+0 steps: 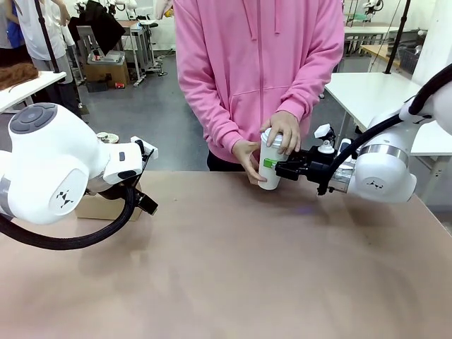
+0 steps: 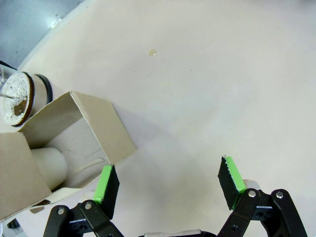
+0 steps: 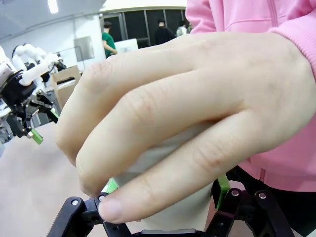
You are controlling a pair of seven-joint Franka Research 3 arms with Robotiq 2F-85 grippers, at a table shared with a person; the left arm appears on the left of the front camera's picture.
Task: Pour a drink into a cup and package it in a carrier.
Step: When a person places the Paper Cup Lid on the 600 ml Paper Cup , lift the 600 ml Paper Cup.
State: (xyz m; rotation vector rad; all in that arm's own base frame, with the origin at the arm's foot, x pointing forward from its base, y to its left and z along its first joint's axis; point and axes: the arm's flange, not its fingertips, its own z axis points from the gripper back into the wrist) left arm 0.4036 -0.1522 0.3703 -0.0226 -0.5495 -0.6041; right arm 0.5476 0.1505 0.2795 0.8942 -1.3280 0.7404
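Lots is hidden here. The person's top hand [image 1: 284, 129] is covering the mouth of the cup [image 1: 269, 169], but I'm able to tell that a lid is sitting on it, and the person's other hand [image 1: 246, 159] is wrapping the side facing my left. In the right wrist view those fingers are blocking nearly everything, leaving just a strip of white cup wall low down between the green pads. The right gripper [image 1: 281, 168] is clamping the cup's side from my right, at about mid height, with the cup standing upright at the far edge of the table [image 1: 240, 275], right in front of the pink sleeve [image 1: 314, 92]. The left arm's white body is masking most of the carrier [image 2: 96, 129] in the front view. From the left wrist I'm getting one open cardboard corner with a pale cylinder [image 2: 49, 167] inside, cut off by a flap, so I'm not calling what it is. A round vessel [image 2: 20, 96] just beyond the carrier is clipped by the frame edge, contents unclear. The left gripper [image 2: 168, 174] is hanging over bare table with its jaws wide apart, one pad just beside the carrier's near wall, touching or not I can't tell, and well apart from the cup.
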